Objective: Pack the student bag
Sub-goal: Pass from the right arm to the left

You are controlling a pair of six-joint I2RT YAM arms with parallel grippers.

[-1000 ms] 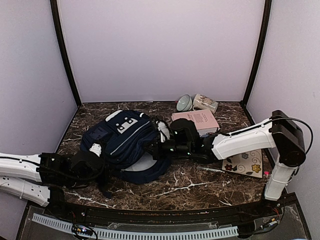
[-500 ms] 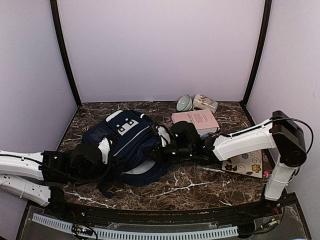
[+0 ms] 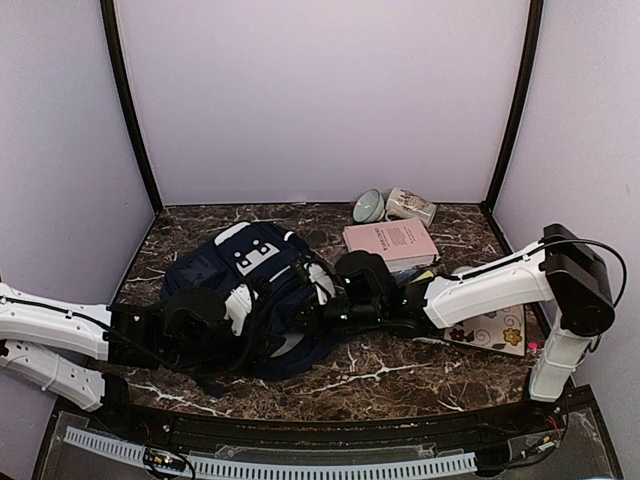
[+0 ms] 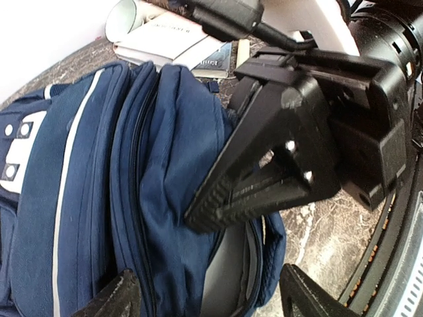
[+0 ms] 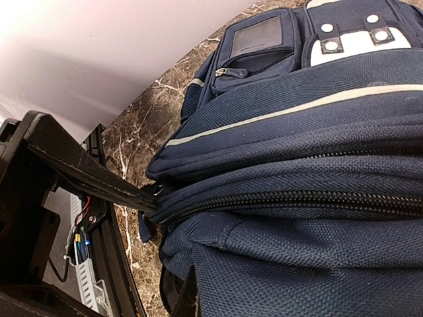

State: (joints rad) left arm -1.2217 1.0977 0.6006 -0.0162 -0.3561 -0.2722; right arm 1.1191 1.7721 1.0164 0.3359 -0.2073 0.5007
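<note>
The student bag [image 3: 240, 272], navy with white stripes and a white patch, lies on the marble table left of centre. My left gripper [image 3: 238, 308] is open, and in the left wrist view [image 4: 208, 298] its tips straddle the bag's near edge, where a grey lining [image 4: 228, 277] shows in a gap. My right gripper [image 3: 306, 312] is shut on the bag's upper fabric layer, and its fingers [image 4: 258, 188] meet at the tip. In the right wrist view the bag [image 5: 317, 132] fills the right of the frame, and a thin black bar [image 5: 86, 168] reaches its zip end.
A pink book [image 3: 390, 240] lies right of the bag. A pale bowl [image 3: 368, 206] and a tipped mug [image 3: 411, 206] sit at the back. A flowered notebook [image 3: 490, 327] lies under the right arm. The table's front rail [image 3: 300, 425] is close.
My left arm has moved right, bringing its open gripper from the bag's left side to its near edge. The bag's near side has bunched up. The right gripper has barely shifted.
</note>
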